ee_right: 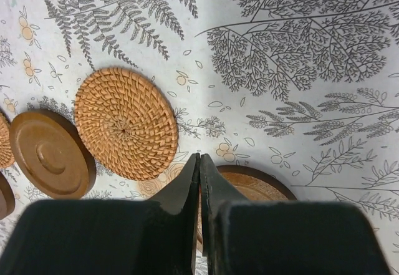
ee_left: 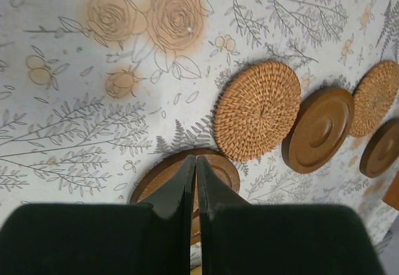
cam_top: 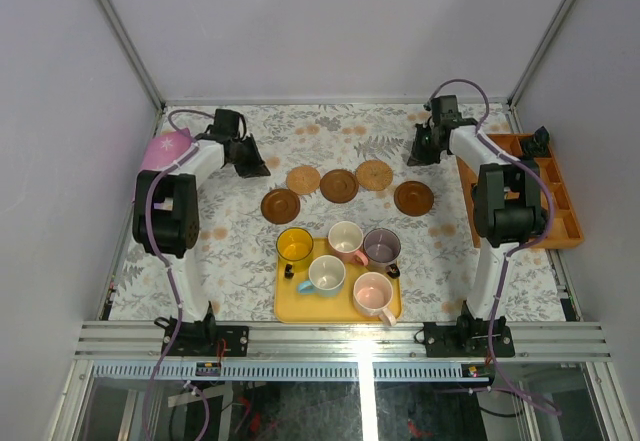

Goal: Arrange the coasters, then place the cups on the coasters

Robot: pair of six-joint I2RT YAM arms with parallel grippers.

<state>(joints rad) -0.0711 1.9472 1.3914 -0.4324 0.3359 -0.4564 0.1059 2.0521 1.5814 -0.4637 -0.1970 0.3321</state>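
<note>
Both grippers are pinched together and empty. My left gripper [ee_left: 196,160] hangs just by the leftmost dark brown coaster [ee_left: 223,168], and my right gripper [ee_right: 200,158] hangs by the rightmost dark brown coaster [ee_right: 259,186]. The five coasters [cam_top: 339,185] lie in a shallow arc across the middle of the top view, none overlapping, on the floral desk [cam_top: 230,251]. The five cups [cam_top: 326,274] sit packed on the yellow tray [cam_top: 288,307] at lower centre. I judge the arranging not yet done, so cups come after that. I'd open wide, take outer cups first, the yellow cup [cam_top: 295,245] with the left, lift straight up clear of neighbours, and set each down centred
</note>
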